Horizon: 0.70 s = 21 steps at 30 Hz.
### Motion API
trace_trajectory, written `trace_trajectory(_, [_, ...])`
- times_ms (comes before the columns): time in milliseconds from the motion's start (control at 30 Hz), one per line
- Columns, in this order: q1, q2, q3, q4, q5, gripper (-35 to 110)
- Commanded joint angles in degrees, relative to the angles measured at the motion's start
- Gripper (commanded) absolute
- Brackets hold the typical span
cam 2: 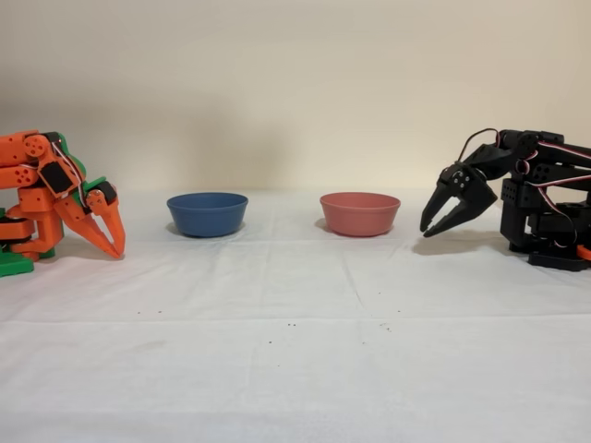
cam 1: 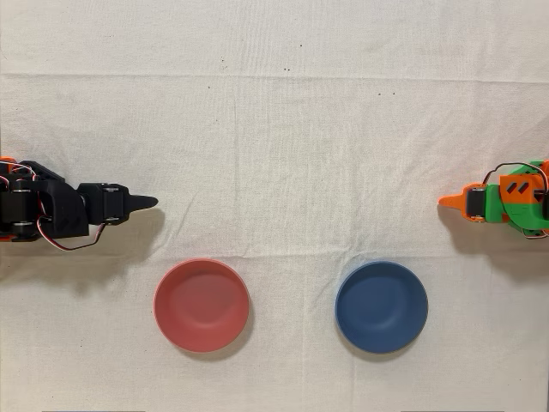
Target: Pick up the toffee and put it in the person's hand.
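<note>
We see the black arm's end effector (cam 2: 443, 218) closed and empty, parked low beside the red bowl (cam 2: 359, 212), seemingly waiting; no toffee or receiving hand is visible to us on the cloth-covered bench (cam 2: 295, 351).

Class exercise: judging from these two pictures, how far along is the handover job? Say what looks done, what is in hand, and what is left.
Nothing looks done yet. The black gripper hangs closed and holds nothing, folded back near its base, apart from the red bowl and the blue bowl. I can make out no candy on the white cloth, and I see no hand waiting. So finding, picking up and handing over all remain.
</note>
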Motion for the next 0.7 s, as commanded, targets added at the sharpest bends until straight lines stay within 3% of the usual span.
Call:
trace_trajectory(0, [-0.4,3.9,2.9,-0.4,0.0,0])
trace_trajectory(667, [-0.4,3.9,2.9,-0.1,0.4,0])
